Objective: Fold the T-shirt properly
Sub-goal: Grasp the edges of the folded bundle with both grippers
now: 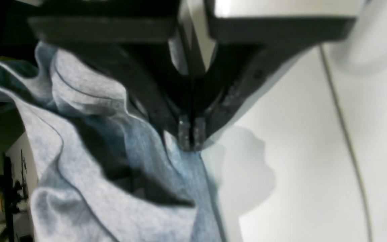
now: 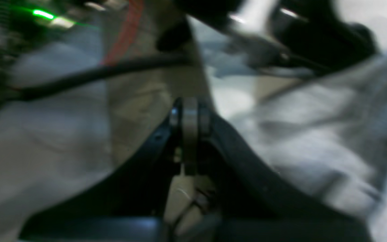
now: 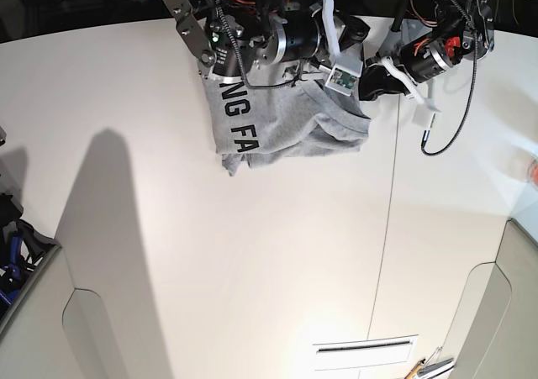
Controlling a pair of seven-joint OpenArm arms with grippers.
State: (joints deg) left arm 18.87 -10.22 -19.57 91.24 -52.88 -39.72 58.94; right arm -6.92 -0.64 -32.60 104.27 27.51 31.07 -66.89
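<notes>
T-shirt (image 3: 282, 125) bunched at the far edge of the white table (image 3: 252, 261), beneath both arms.

Right wrist view blurred; right gripper (image 2: 189, 112) jaws meet, contents indiscernible. Left gripper (image 1: 191, 136) pinches a grey fabric edge. Lettering partly hidden by folds. Broad bare tabletop lies nearer the camera. Soft, heathered cloth hangs in rumpled folds.
</notes>
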